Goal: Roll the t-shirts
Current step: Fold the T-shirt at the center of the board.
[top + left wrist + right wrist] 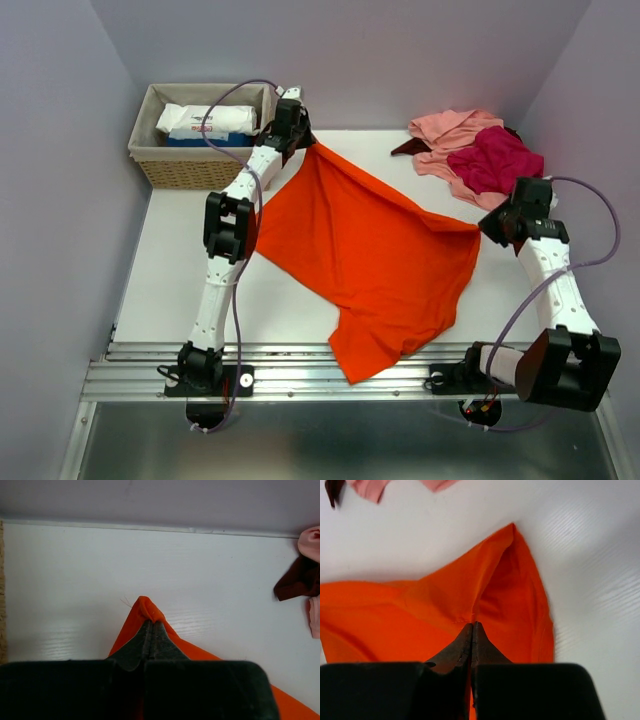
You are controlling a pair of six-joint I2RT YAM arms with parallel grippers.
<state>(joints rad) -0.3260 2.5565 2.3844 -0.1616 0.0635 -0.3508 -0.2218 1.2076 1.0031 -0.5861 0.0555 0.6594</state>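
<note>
Two grippers are seen clamped on one orange-red t-shirt point(370, 260), which is spread across the middle of the white table point(170, 280) in the top view. The left gripper point(306, 140), at the upper centre-left of that frame and just beside the wicker basket point(165, 170), is closed tight on the upper corner of the cloth. In the left wrist view its fingers point(142, 645) are pressed together, with a small peak of orange fabric pinched at their tips. The right gripper point(486, 230), at the right of centre, is likewise closed on another corner. In the right wrist view a fold of the shirt is caught between the shut tips, close to a seam. Between the two grips the shirt's upper edge is drawn into a line running from upper left down to the right. The rest is draped toward the lower centre, where its edge is laid over the metal rail point(150, 365). Three more shirts are piled at the upper right of the table: a salmon-pink t-shirt point(450, 128), a magenta t-shirt point(495, 160) laid on it, and a dark maroon t-shirt point(407, 147) showing at the pile's left edge. White packets point(205, 120) are held in the basket.
</note>
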